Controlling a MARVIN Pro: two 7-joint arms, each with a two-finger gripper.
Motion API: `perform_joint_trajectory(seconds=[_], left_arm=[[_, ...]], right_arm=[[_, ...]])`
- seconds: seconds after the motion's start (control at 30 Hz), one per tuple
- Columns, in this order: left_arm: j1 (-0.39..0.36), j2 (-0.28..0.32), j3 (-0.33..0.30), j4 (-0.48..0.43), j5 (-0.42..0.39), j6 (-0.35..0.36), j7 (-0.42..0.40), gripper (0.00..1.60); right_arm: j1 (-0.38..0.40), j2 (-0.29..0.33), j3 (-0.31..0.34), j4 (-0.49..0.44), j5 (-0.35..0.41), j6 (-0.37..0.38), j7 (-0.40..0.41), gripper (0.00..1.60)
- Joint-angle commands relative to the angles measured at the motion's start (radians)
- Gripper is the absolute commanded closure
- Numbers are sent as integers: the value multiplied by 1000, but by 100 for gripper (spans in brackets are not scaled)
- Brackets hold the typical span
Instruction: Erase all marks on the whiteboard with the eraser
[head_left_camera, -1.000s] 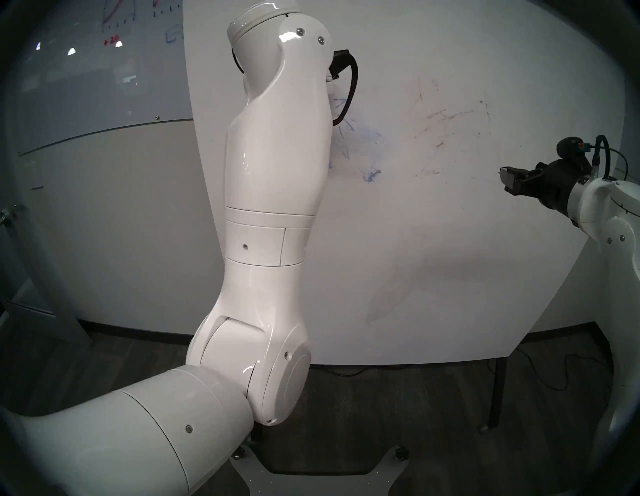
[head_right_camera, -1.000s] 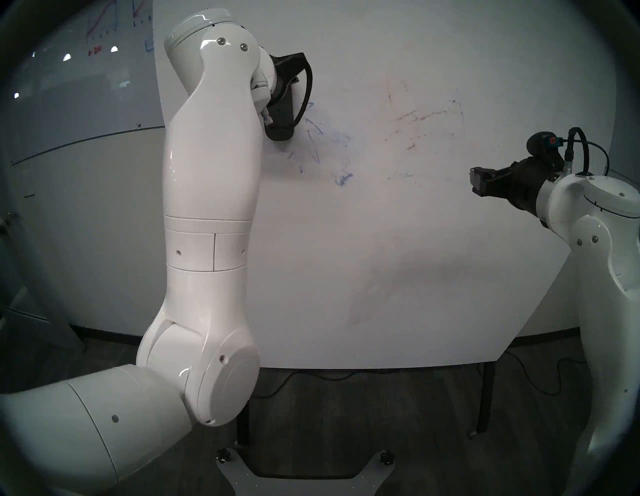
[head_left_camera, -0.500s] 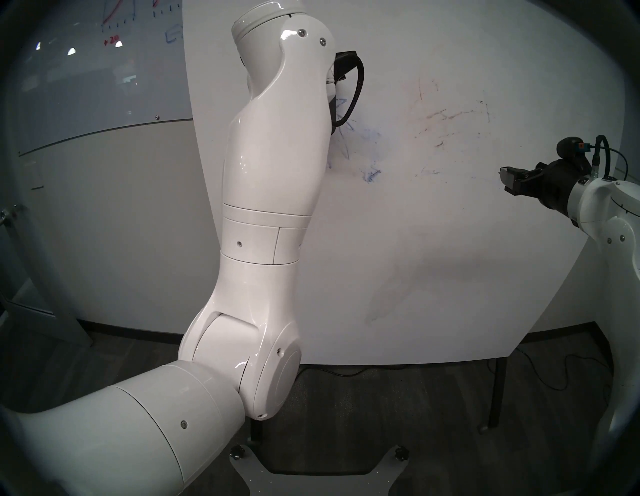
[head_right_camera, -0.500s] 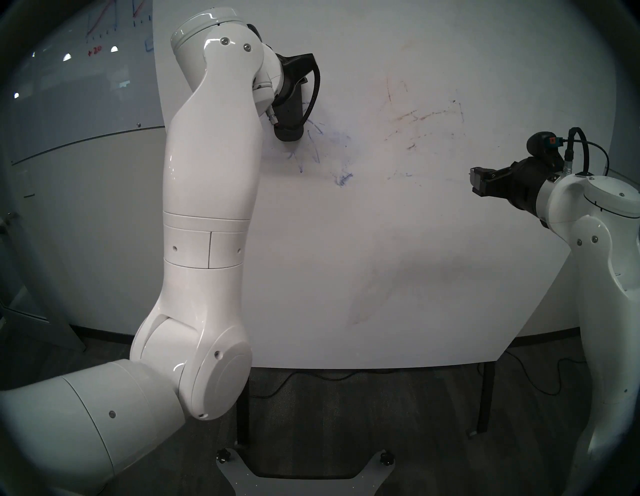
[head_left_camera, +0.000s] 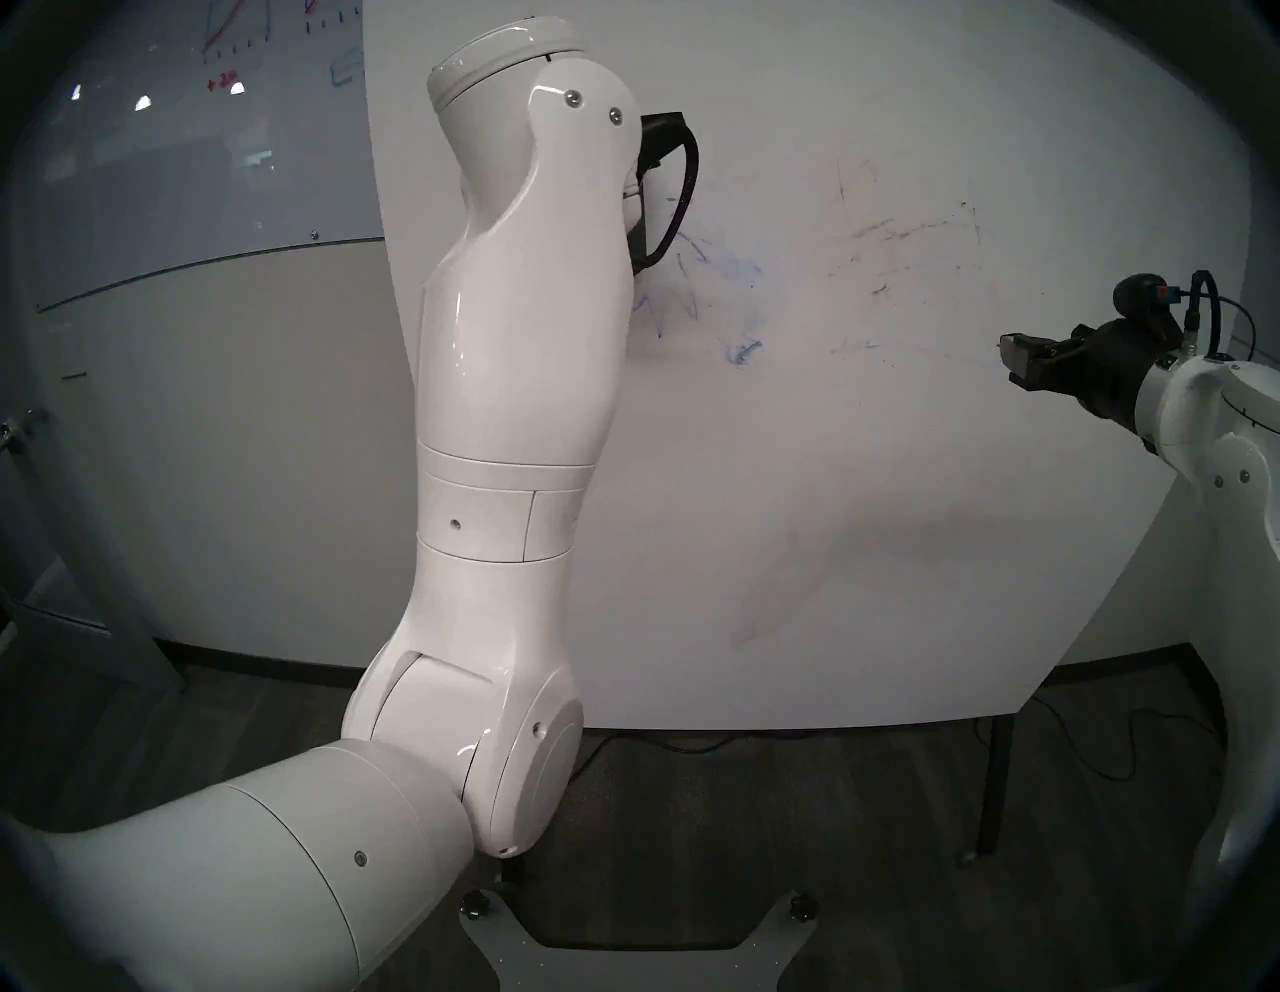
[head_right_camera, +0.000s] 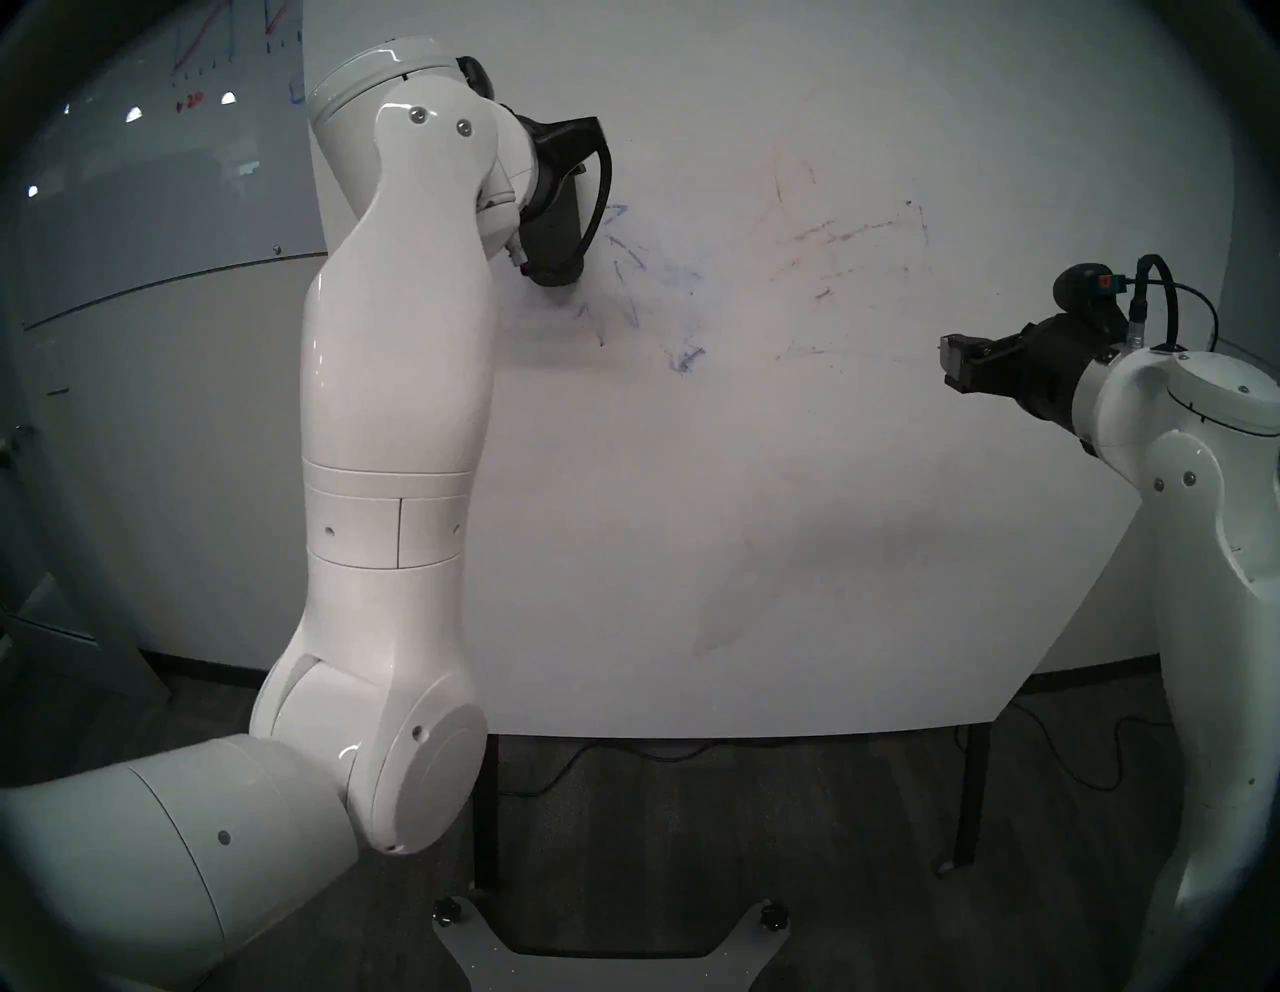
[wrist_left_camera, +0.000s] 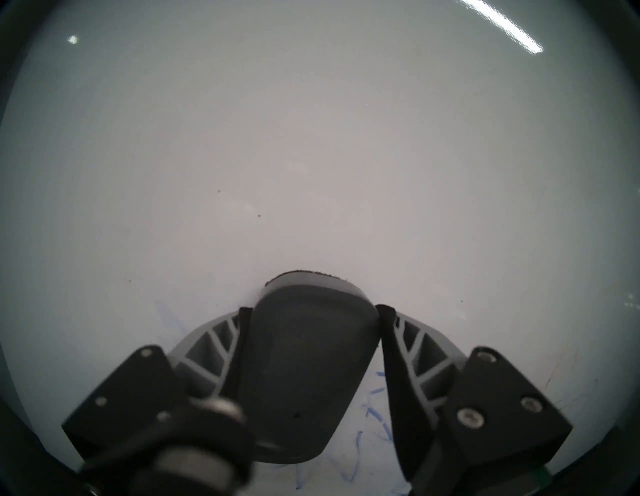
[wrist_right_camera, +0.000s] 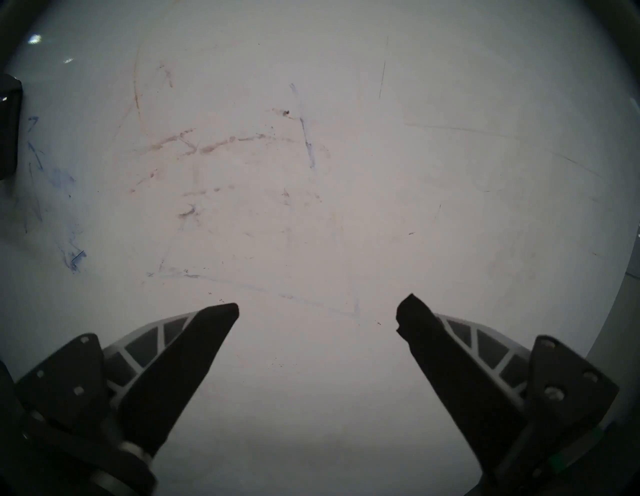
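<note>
Clamped between the left gripper's fingers, the dark grey oblong eraser pressed flat against the large matte white whiteboard, its pad set to wipe. Spiky blue marker marks lay just beside it at four o'clock. The right gripper hung wide open and empty, clear of the work.
</note>
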Motion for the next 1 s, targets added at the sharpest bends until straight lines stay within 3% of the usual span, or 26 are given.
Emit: perform_joint_trajectory(seconds=[0.0, 0.57, 0.97], left_arm=[[-14, -1, 5, -17, -9, 1, 114, 160], [-88, -13, 15, 133, -72, 1, 111, 160], [-76, -51, 54, 182, -96, 1, 86, 160]], right_arm=[[9, 4, 3, -5, -2, -7, 1, 0], [8, 4, 3, -4, -3, -7, 1, 0], [9, 4, 3, -5, -2, -7, 1, 0]])
